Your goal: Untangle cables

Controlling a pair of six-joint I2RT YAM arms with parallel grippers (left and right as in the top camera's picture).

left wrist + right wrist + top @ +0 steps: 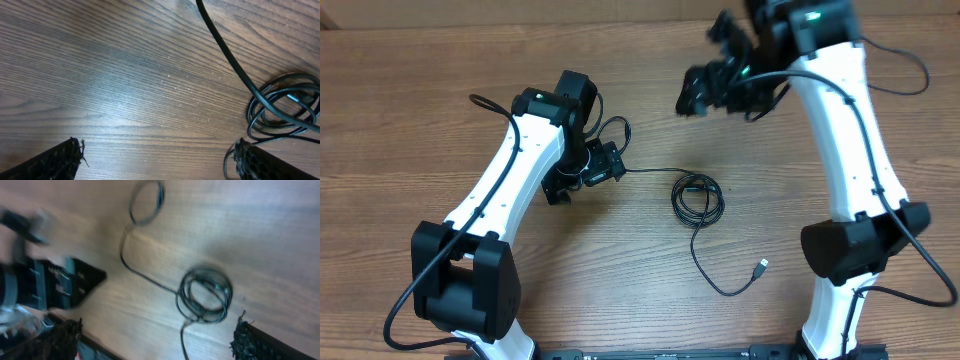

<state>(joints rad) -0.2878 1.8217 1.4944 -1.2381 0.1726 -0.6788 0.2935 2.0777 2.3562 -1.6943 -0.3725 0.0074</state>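
The cable (697,197) lies loosely coiled near the middle of the table (440,100). One strand runs toward 9 o'clock to the left jaws, and a tail curves toward 5 o'clock to a plug (761,267). The left jaws stand wide open and empty, with the coil at their 3 o'clock; the right jaws, blurred, are also spread wide and hold nothing, at 12 o'clock from the coil and apart from it.

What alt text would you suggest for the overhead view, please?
A thin black cable lies loosely coiled mid-way across a wooden table, one strand running toward the left gripper, the other ending in a small plug. Two white arms flank it; the right gripper is blurred near the top.
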